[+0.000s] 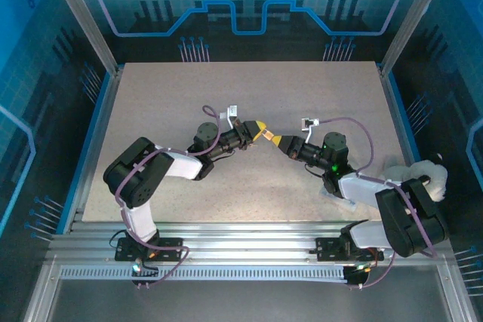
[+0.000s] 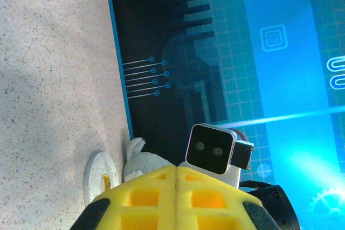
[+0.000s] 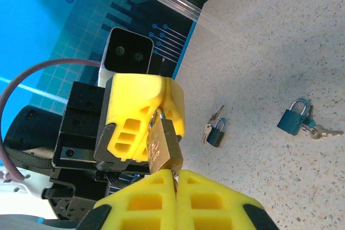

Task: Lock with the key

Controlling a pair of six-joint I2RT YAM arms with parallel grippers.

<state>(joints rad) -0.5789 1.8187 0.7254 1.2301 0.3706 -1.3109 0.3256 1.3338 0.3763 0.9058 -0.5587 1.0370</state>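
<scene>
The brass padlock (image 3: 161, 146) was held in mid-air above the tabletop (image 3: 280, 41), clamped at its shackle end by the left end effector (image 3: 159, 112), probably so that its base was presented to the right end effector (image 3: 175, 179), which was pressed narrow against that base; whether a key was pinched there could not be told.
</scene>
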